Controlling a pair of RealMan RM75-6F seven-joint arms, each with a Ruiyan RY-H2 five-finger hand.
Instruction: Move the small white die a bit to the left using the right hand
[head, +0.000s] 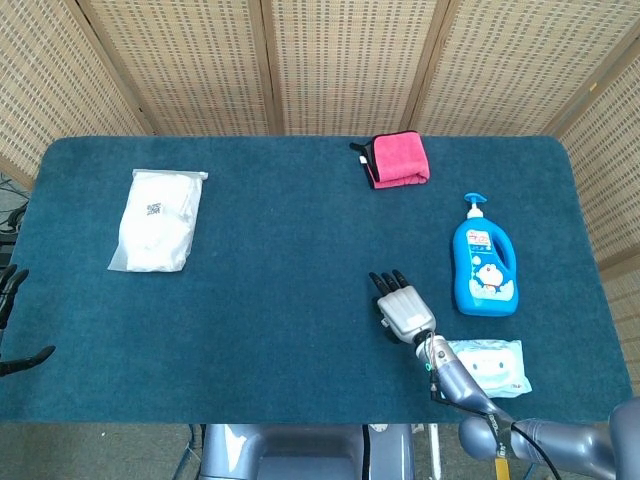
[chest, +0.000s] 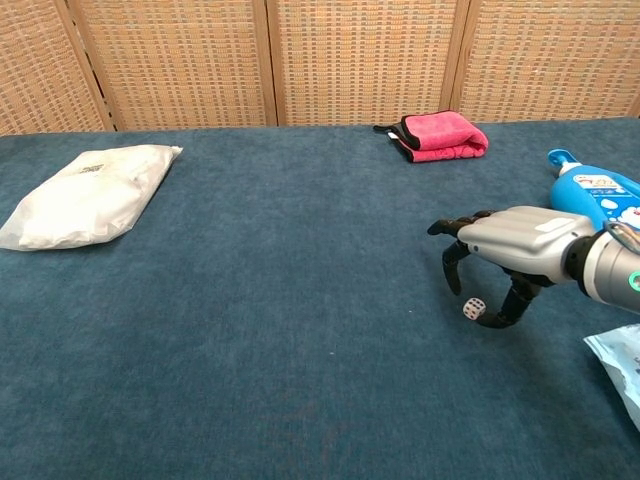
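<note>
Blue carpet-like cloth: covers the counter (head: 300, 250) from edge to edge, a flat napped surface with rounded corners at the far side.
Right hand: the right hand (chest: 505, 255) hangs low over the near right part of the counter, palm down, its grey metal back up and its dark fingers (chest: 452, 262) curled downward like a cage. Also seen from above (head: 402, 310).
Hand state: fingers are apart and bent around the die; whether any of them touches it cannot be told, and the die sits on the cloth, not lifted.
Small white die: the small white die (chest: 474, 309) lies on the cloth under the right hand, between the curled fingers and the thumb; a tiny cube with dark pips. From the head view it shows at the hand's left edge.
Left hand: only dark fingertips of the left hand (head: 12, 300) show at the left edge of the head view, off the counter, spread apart and holding nothing.
Blue bottle: a glossy plastic pump bottle (head: 483, 262) lies flat just right of the right hand, nozzle toward the far side.
Wipes pack: a soft pale packet (head: 490, 366) lies near the front right edge, beside the right forearm.
Pink towel: a folded towel (head: 398, 160) with a dark trim rests near the far edge.
White bag: a plump plastic bag (head: 156, 219) lies far to the left.
Open room: bare cloth stretches left of the die, up to the white bag.
</note>
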